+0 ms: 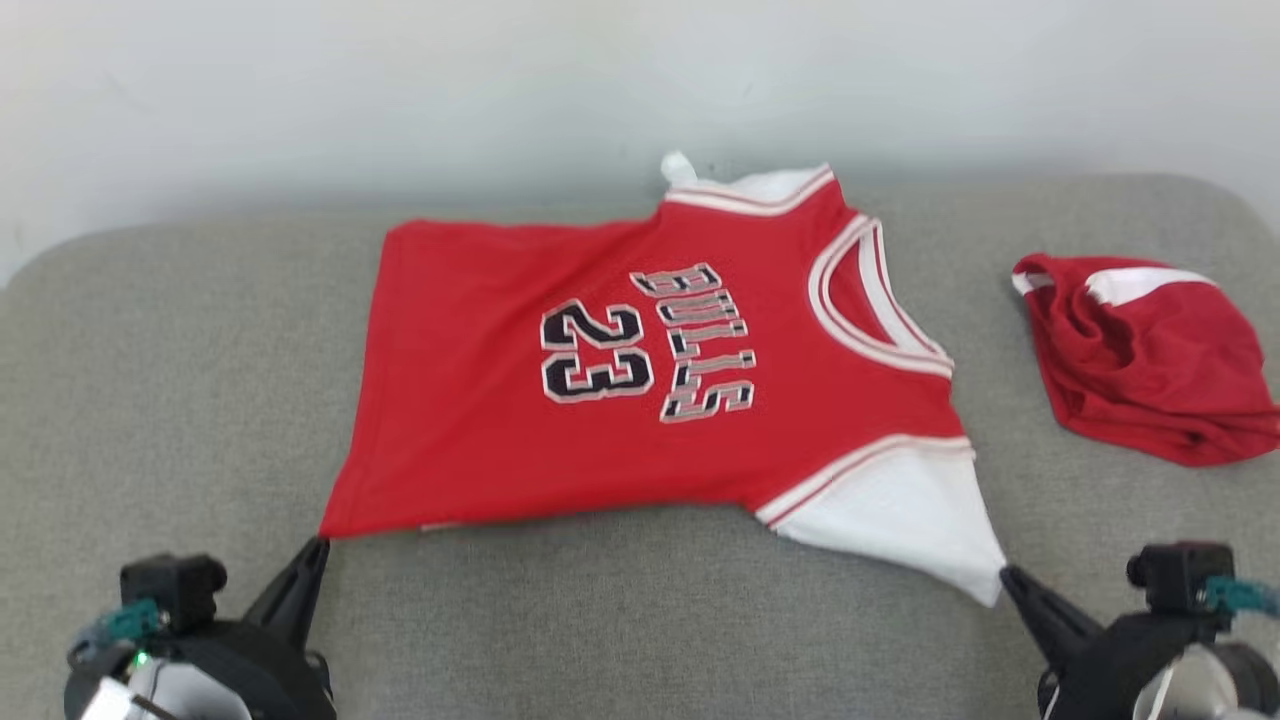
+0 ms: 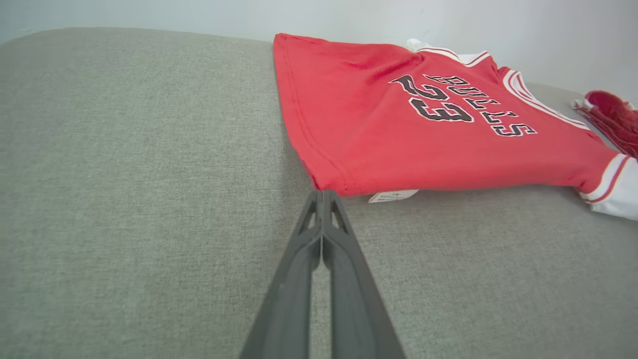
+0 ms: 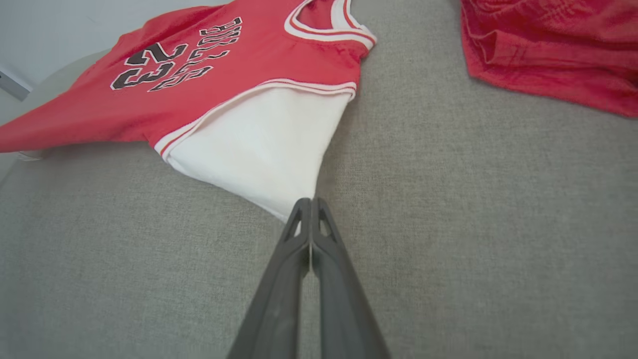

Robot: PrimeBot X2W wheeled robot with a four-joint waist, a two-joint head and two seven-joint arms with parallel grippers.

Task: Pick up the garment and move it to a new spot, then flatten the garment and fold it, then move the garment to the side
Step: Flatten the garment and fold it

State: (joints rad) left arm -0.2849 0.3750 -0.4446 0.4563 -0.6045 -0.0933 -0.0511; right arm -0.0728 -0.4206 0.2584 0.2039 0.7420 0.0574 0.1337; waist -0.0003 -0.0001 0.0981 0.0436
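Gray cushion [image 1: 180, 400] spans the scene. Red jersey [image 1: 480, 400], "BULLS 23", lies spread flat at center, collar to the right. Crumpled red cloth [image 1: 1140, 370] sits apart at far right. Left gripper [image 1: 318, 548], jaws pressed together, pinches the jersey's near-left hem corner. Right gripper [image 1: 1008, 575], jaws likewise together, pinches the white sleeve tip at near right. White label [image 2: 394, 196] peeks out under the near hem.
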